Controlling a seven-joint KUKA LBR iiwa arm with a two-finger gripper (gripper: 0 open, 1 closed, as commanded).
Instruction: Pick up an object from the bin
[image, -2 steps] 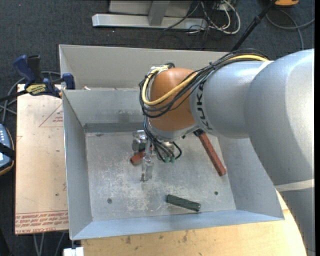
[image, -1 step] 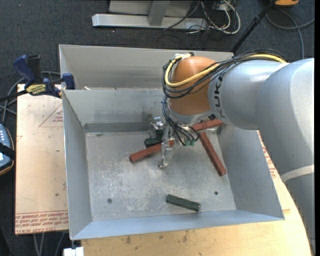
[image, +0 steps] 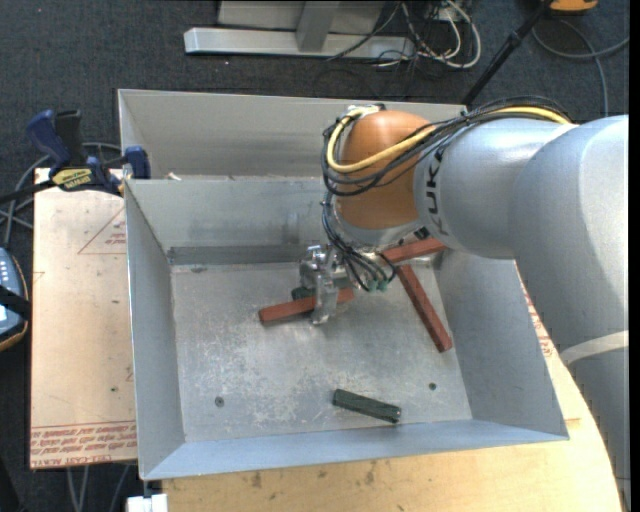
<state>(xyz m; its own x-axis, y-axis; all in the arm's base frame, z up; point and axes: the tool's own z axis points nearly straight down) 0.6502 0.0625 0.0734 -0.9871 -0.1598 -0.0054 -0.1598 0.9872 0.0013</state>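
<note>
Claw (image: 322, 292) is seen low at a red-brown stick (image: 285, 312) near the bin (image: 150, 300) centre | stick judged not yet lifted | claw state cannot be told | dark block (image: 367, 405) lies at 6 o'clock

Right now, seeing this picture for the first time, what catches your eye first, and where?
The big silver arm with its orange wrist cover reaches in from the right, its gripper low over the grey bin's middle. At the gripper lies a reddish-brown stick; a second stick slants to its right. A small dark bar lies alone near the front wall.
</note>
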